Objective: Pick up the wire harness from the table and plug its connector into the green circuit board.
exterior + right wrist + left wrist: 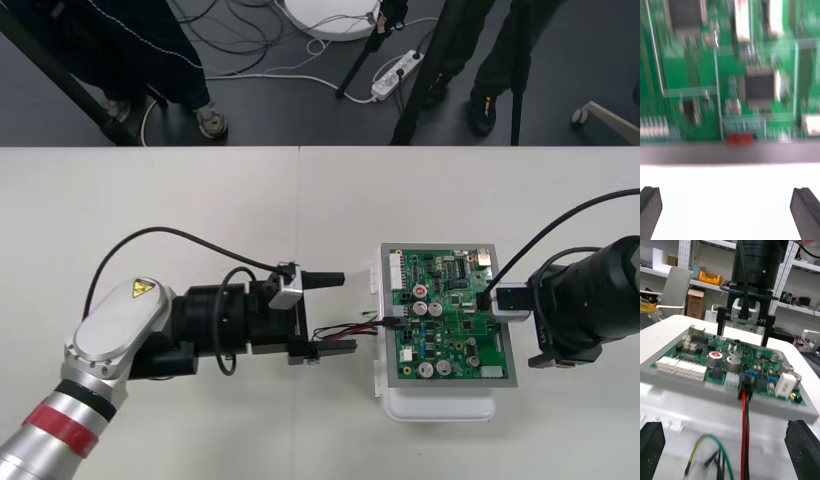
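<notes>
**A:** Two grippers in the front view: left gripper (330, 312) spread wide beside the board (455, 320), wires (345, 330) loose between its fingers.

**B:** Right wrist view: right gripper (727, 193) apart too, at the board's edge.

**A:** Left wrist view: plug (745, 384) looks seated. Next, back off without snagging.

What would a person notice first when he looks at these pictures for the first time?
The green circuit board on its white base draws the eye, lying right of the middle of the table. The harness's black plug sits in the board's edge facing the left gripper, whose open fingers stand either side of the red and black wires. The right gripper, also open, waits at the board's opposite edge.
</notes>
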Controlling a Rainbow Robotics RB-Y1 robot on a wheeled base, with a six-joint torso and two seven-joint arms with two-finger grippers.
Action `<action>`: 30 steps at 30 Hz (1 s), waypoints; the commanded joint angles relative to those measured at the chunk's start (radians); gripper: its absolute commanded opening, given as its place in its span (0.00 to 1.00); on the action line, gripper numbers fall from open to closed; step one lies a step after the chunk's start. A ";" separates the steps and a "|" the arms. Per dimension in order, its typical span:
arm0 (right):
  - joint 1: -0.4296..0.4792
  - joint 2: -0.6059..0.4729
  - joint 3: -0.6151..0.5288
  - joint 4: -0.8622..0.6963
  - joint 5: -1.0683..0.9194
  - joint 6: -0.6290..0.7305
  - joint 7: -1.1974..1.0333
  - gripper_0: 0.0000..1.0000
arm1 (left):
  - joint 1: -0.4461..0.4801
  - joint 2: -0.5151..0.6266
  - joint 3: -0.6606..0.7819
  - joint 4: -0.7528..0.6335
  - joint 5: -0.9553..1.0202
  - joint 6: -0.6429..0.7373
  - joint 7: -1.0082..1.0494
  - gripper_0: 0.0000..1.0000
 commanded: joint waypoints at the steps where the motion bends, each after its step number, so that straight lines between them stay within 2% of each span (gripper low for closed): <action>1: -0.028 -0.057 -0.107 0.079 -0.116 0.009 0.183 1.00 | -0.018 0.105 0.001 -0.055 0.044 -0.057 -0.062 0.95; 10: -0.026 -0.102 -0.201 0.191 -0.407 0.007 0.397 1.00 | -0.009 0.196 0.129 -0.055 0.046 -0.250 -0.038 0.94; 15: -0.008 -0.125 -0.242 0.267 -0.699 0.007 0.519 1.00 | -0.009 0.248 0.213 -0.057 0.042 -0.351 -0.010 0.95; 18: 0.006 -0.143 -0.253 0.284 -0.798 0.007 0.586 1.00 | -0.006 0.282 0.255 -0.064 0.042 -0.397 0.005 0.95; 23: 0.012 -0.166 -0.273 0.304 -0.918 0.007 0.690 1.00 | 0.024 0.367 0.348 -0.146 0.053 -0.469 0.111 0.94; 27: 0.018 -0.175 -0.311 0.332 -0.984 0.001 0.769 1.00 | 0.060 0.441 0.393 -0.238 0.096 -0.471 0.192 0.94; 30: 0.060 -0.188 -0.366 0.356 -1.027 -0.017 0.818 1.00 | 0.076 0.487 0.419 -0.288 0.133 -0.471 0.251 0.94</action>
